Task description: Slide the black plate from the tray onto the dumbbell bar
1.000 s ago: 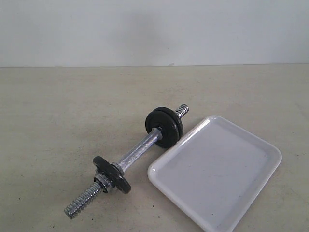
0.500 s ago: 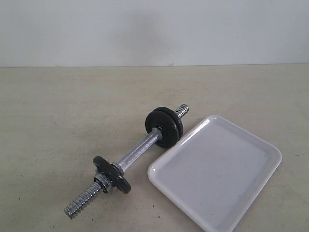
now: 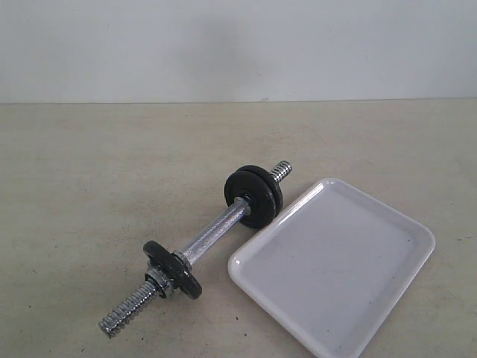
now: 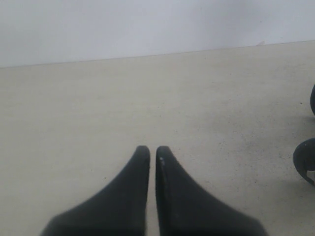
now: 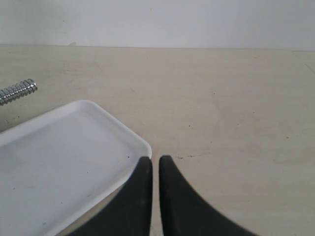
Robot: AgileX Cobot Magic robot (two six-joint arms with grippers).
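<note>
Three discs (image 3: 255, 195), one bar (image 3: 216, 230), one tray (image 3: 335, 261)

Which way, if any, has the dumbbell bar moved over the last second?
No. The dumbbell bar has not moved: it keeps the same angle and the same spot beside the tray.

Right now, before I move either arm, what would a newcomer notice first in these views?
The chrome dumbbell bar lies diagonally on the beige table, a pair of black discs near its far end and another black disc with a chrome nut near its front end. Right of it sits the glossy white tray with nothing on it. The left gripper and right gripper are shut, holding nothing.
</note>
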